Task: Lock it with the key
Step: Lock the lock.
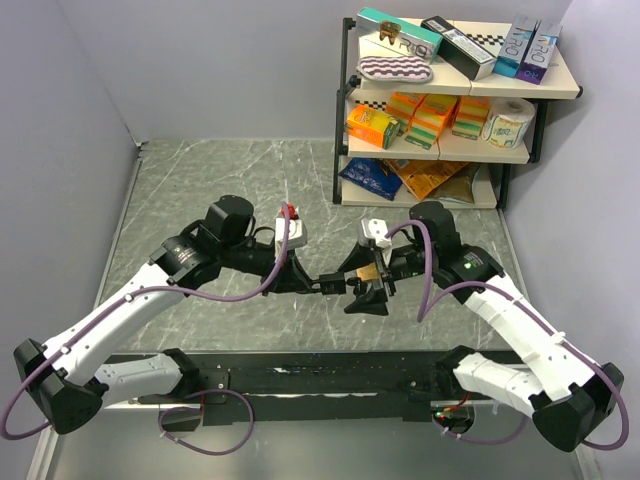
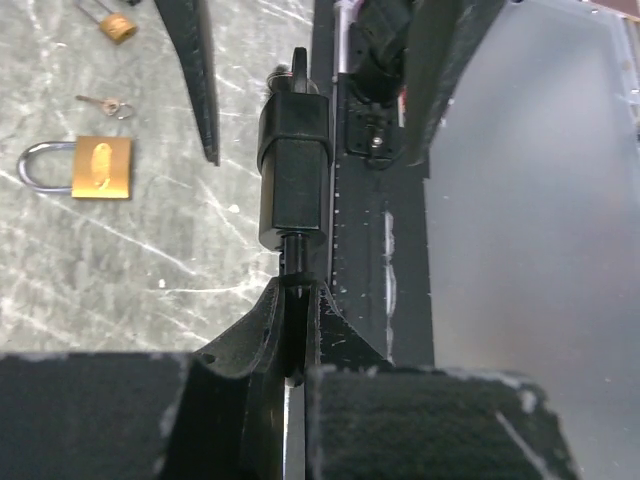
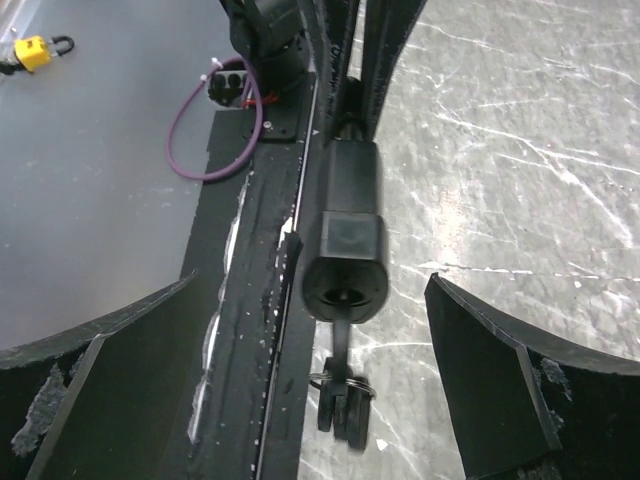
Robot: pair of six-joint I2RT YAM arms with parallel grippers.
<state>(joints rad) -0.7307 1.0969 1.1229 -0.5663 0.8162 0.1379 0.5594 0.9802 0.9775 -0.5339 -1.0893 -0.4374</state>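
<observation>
Grey walls (image 1: 220, 70), grey marbled table (image 1: 200, 190), one three-tier shelf (image 1: 345, 120) back right. Left gripper (image 2: 297, 300) pinched narrow on black padlock (image 2: 293, 170), one, mid-air at centre, key (image 3: 340, 385) in its end. Right gripper (image 1: 366, 290) jaws wide, flanking it. On table, two more: large brass padlock (image 2: 100, 167), small brass padlock (image 2: 118, 27); one loose key (image 2: 98, 101).

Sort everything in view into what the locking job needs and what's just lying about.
Job: black padlock, inserted key.
Lying about: large brass padlock, small brass padlock, loose key, yellow padlock, stocked shelf.
</observation>
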